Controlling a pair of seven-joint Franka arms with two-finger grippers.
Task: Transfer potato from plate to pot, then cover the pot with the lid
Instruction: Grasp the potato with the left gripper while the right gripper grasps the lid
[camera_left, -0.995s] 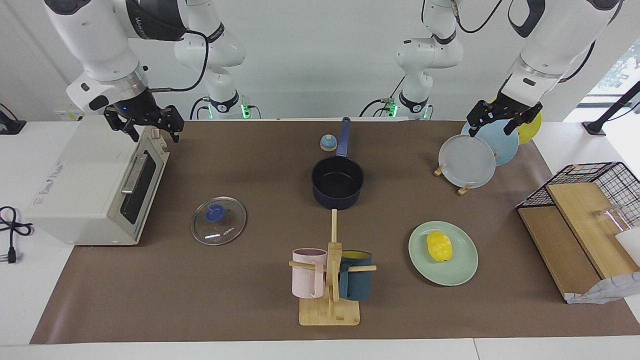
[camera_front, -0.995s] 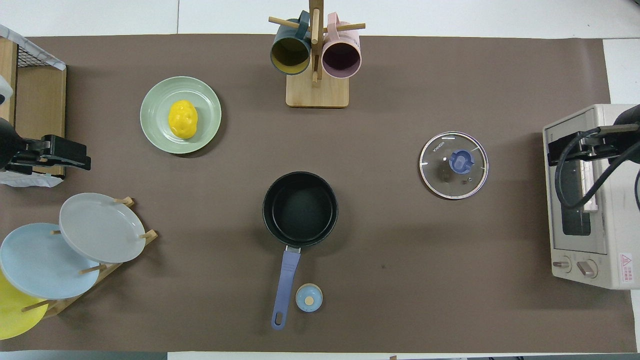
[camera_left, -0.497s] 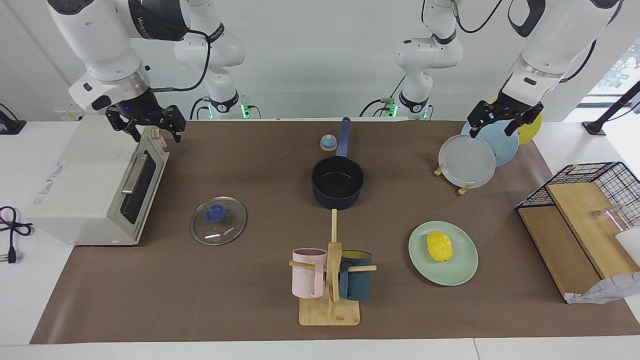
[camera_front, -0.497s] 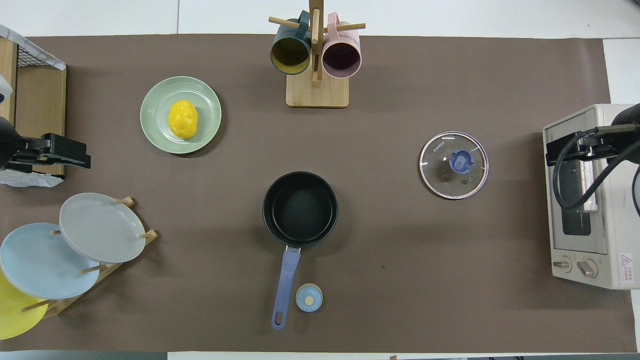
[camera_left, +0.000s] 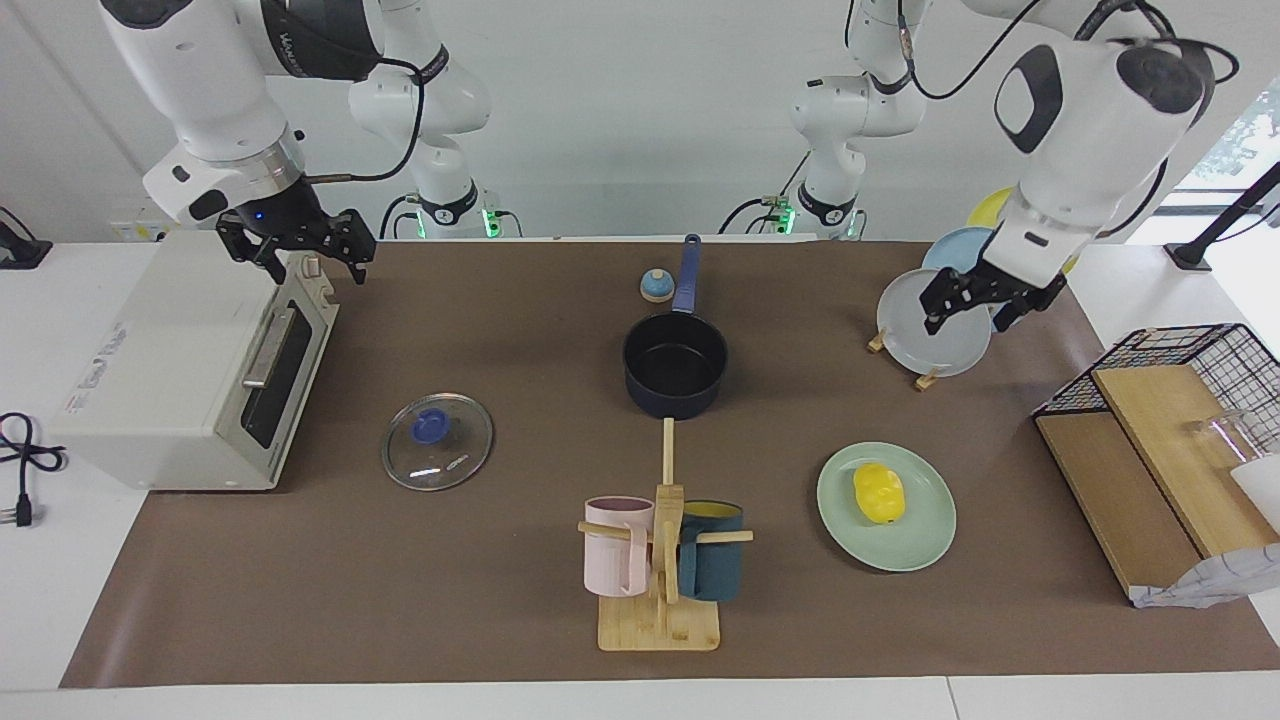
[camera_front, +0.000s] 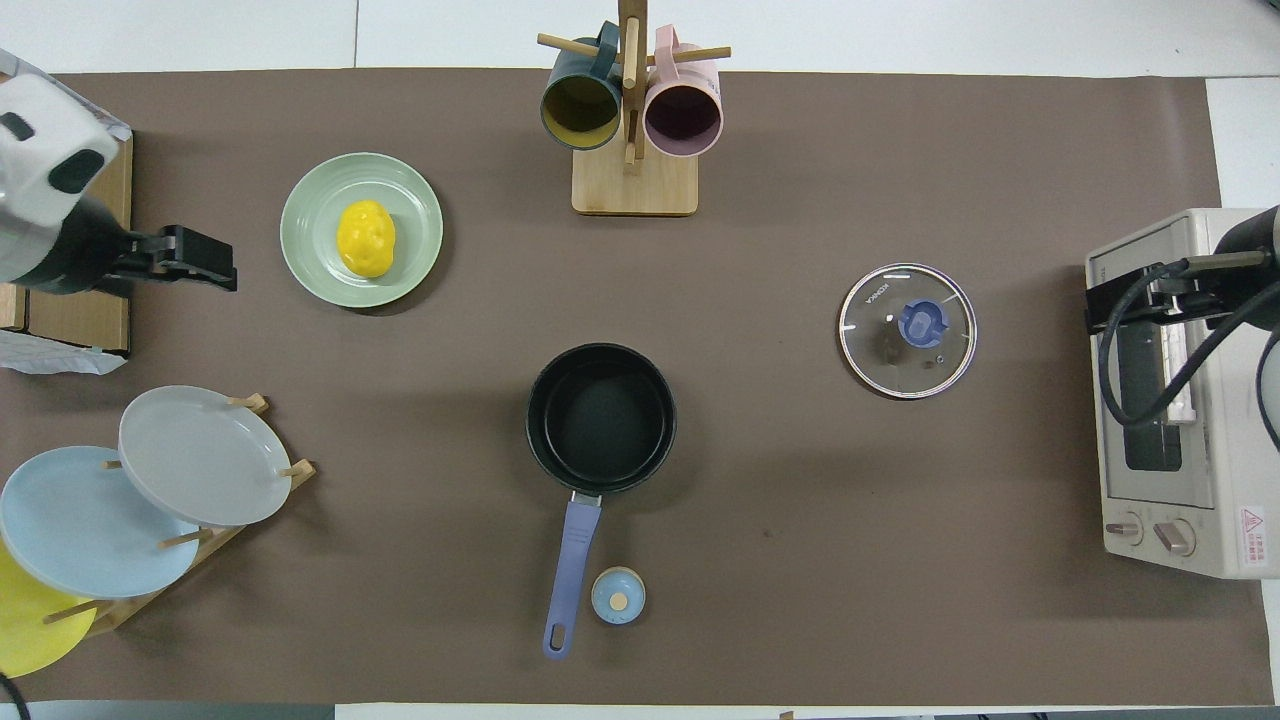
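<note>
Overhead view showed the potato (camera_front: 365, 238) lying on the plate (camera_front: 412, 205), which sat farther from the robots than the pot (camera_front: 600, 418), toward the left arm's end of the bench. The left tool (camera_left: 975, 299), fingers apart and empty, had dipped a little and shifted toward the plate, still high above the bench — a first move toward the potato, I judged, with nothing yet grasped. The right tool (camera_left: 296, 243), also open, waited over the toaster oven (camera_left: 190, 365). The lid (camera_front: 908, 330) lay flat beside the pot toward that oven, and the pot stood empty.
</note>
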